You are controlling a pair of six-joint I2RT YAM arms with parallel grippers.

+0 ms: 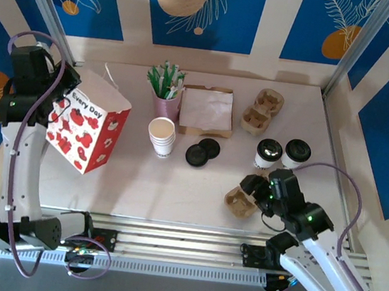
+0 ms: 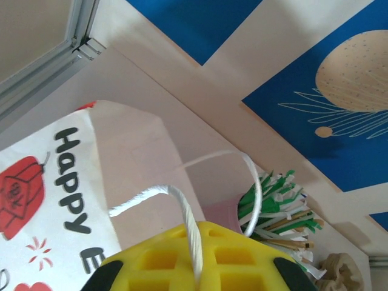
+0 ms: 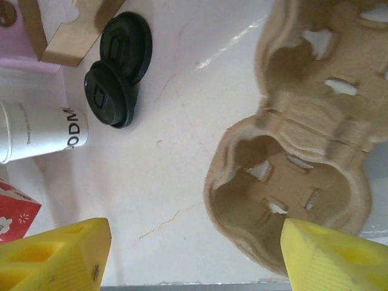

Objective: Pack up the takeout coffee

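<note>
Coffee cups [image 1: 269, 154] stood lidded on the right of the desk [image 1: 175, 186], just beyond the cup carrier [image 3: 291, 182]. I had the right pincer [image 3: 194, 248] spread wide over that carrier, gripping nothing. My left pincer [image 1: 61, 108] was clamped on the cord handle [image 2: 182, 209] of the tilted paper bag [image 1: 89, 131] at the left.

walls [image 1: 220, 5]: blue-and-cream leaf-print panels | table [image 1: 175, 186]: pale marbled top | frame [image 1: 362, 45]: aluminium posts
</note>
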